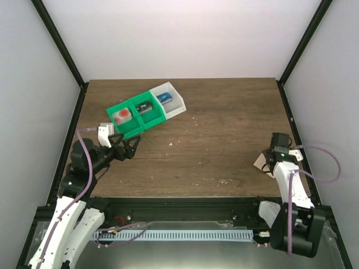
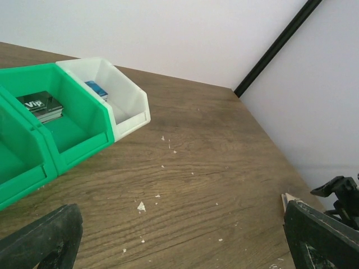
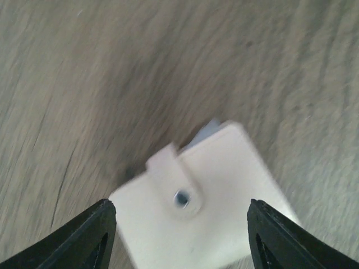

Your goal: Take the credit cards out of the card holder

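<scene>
The card holder point(image 3: 207, 207) lies closed on the table, pale cream here, its tab fastened by a snap, with a blue-grey sliver at its far edge. My right gripper point(image 3: 179, 241) is open right above it, one finger on each side, not touching. In the top view the holder point(image 1: 259, 163) pokes out beside the right gripper point(image 1: 269, 158) near the table's right edge. A small blue card point(image 1: 163, 97) lies in the white bin point(image 1: 178, 102); it also shows in the left wrist view point(image 2: 96, 88). My left gripper point(image 1: 126, 147) is open and empty over bare wood point(image 2: 182, 246).
Two joined green bins point(image 1: 147, 119) stand at the back left beside the white bin. One holds a dark stack point(image 2: 40, 105), the other a red-orange item on white point(image 1: 122, 116). Small white crumbs point(image 2: 141, 207) dot the wooden table. Black frame posts stand at the corners.
</scene>
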You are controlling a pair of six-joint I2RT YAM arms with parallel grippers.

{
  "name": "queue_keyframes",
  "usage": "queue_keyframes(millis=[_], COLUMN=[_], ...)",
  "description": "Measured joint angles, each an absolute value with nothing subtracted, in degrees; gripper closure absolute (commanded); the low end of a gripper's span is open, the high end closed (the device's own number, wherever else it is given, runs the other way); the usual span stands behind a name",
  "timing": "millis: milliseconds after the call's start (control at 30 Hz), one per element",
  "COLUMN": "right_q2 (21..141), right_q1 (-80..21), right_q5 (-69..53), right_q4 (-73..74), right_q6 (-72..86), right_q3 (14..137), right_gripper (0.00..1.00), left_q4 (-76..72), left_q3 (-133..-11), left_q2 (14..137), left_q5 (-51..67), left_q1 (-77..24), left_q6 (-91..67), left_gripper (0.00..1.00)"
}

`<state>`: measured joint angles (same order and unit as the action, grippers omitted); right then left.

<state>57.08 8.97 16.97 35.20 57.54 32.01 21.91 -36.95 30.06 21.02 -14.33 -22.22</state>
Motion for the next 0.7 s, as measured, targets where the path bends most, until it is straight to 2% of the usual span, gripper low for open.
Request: queue_keyframes(millis=[200,367,700], right_q2=[61.25,65.32,65.71], right_q1=[20.27,20.93,21.21], right_q5=[13.13,9.41,0.34], right_q4=[28.38,23.24,14.72], right_q6=[55.7,53.08,44.91], right_q3=[30.13,27.88,25.54], right_gripper=[0.31,0.29,0.28], left_q4=[21.85,21.82,21.52], left_q3=[-36.95,-36.93,-36.93], left_q2=[30.94,31.73,32.42], left_q5=[20.99,20.64,19.7], left_q1=[-14.33,-14.33,-14.33], left_q6=[-22.2,-22.2,-22.22], left_gripper=[0.0,0.0,0.0])
